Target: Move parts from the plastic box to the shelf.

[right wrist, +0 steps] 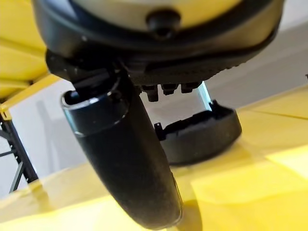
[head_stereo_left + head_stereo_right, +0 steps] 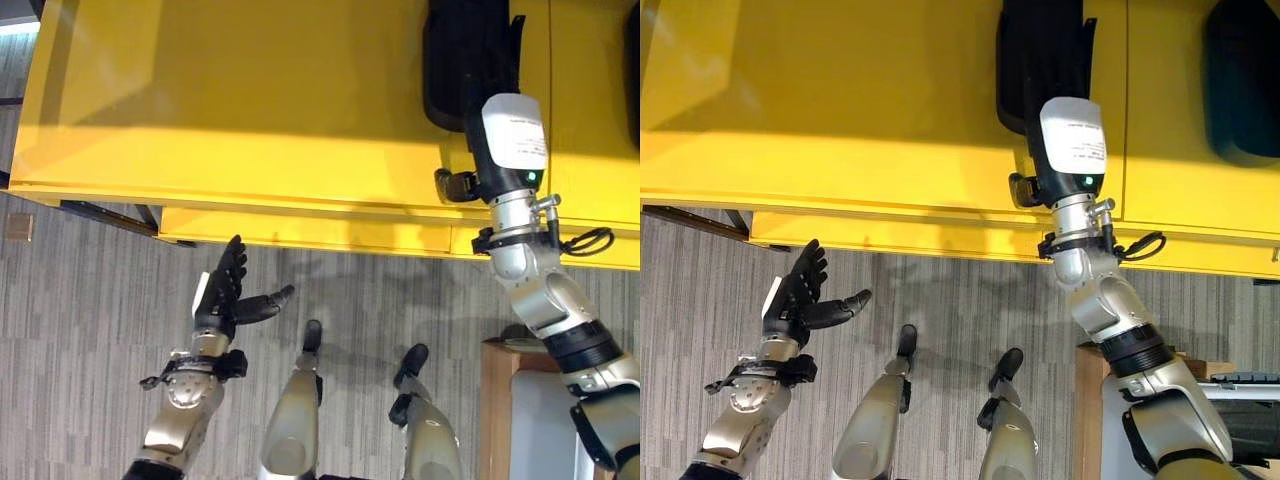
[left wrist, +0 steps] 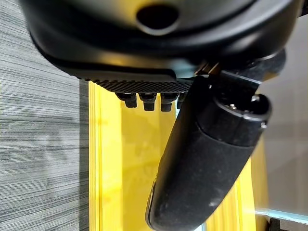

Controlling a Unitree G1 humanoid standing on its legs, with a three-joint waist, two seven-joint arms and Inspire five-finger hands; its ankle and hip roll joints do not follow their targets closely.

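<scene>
The right robot hand [image 1: 126, 159], fingers straight, reaches over the glossy yellow shelf [image 2: 250, 120] beside a black moulded part [image 1: 199, 137]. The left robot hand [image 2: 225, 295] hangs spread above ribbed grey carpet [image 2: 80, 330].

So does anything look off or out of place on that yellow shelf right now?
Nothing stands out. One black part lies flat on the yellow shelf just past the right hand; another dark part sits further right. The left hand hangs open below.
</scene>
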